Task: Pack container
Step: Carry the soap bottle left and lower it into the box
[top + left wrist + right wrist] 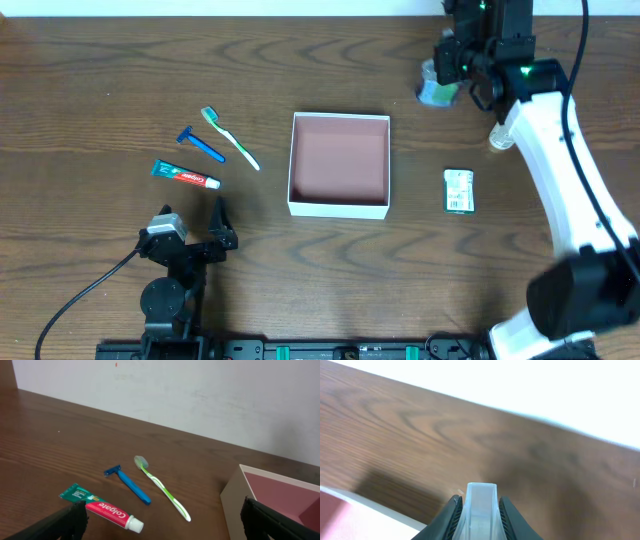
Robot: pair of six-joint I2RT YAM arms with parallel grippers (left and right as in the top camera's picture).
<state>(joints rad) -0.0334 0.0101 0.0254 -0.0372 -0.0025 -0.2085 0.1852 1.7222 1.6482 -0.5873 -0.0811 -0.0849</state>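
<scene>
The container, a square shallow box with white walls and a reddish-brown inside, sits mid-table; its corner shows in the left wrist view and the right wrist view. A toothpaste tube, a blue razor and a green-white toothbrush lie left of it. My left gripper is open and empty, just in front of the toothpaste. My right gripper is shut on a translucent pale-blue item, held above the table beyond the container's far right corner.
A small green-white packet lies right of the container. A small pale object sits by the right arm. A white wall runs along the table's far edge.
</scene>
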